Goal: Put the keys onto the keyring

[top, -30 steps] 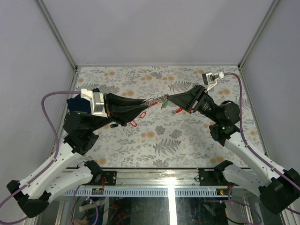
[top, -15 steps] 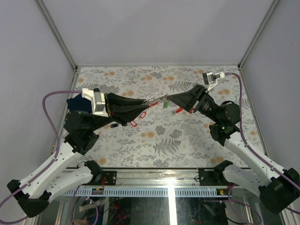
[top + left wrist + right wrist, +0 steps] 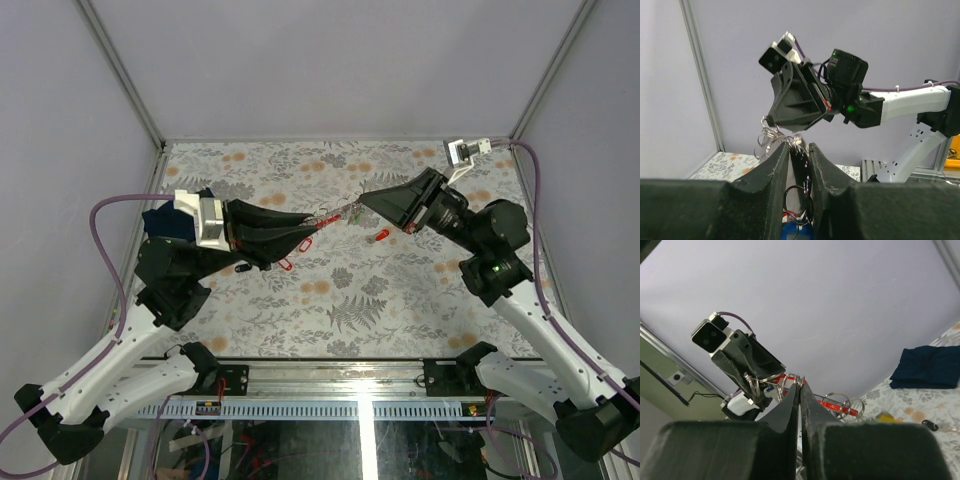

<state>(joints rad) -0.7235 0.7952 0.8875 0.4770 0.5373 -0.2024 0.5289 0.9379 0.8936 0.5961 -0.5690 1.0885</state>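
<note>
My left gripper [image 3: 316, 229] is raised over the table's middle, shut on the keyring [image 3: 801, 159]. Its dark flat fob stands between the fingers [image 3: 781, 161], and thin rings [image 3: 771, 138] stick out past the tips. My right gripper [image 3: 363, 203] faces it tip to tip. Its fingertips [image 3: 794, 390] are pressed together on a thin metal ring [image 3: 800, 378] of that bunch. A red strap [image 3: 286, 264] hangs below the left gripper. Three red keys [image 3: 381, 236] and a black key [image 3: 242, 268] lie on the table. A yellow key [image 3: 884, 416] lies low in the right wrist view.
A dark blue cloth [image 3: 163, 221] lies folded at the table's left edge, beside the left wrist. The flowered tabletop [image 3: 350, 300] is walled by grey panels on three sides. Both arms' cables loop out to the sides.
The right gripper has closed from part open onto the ring at the bunch's end, and its wrist has risen and swung slightly right. The left gripper has kept its hold and place.
</note>
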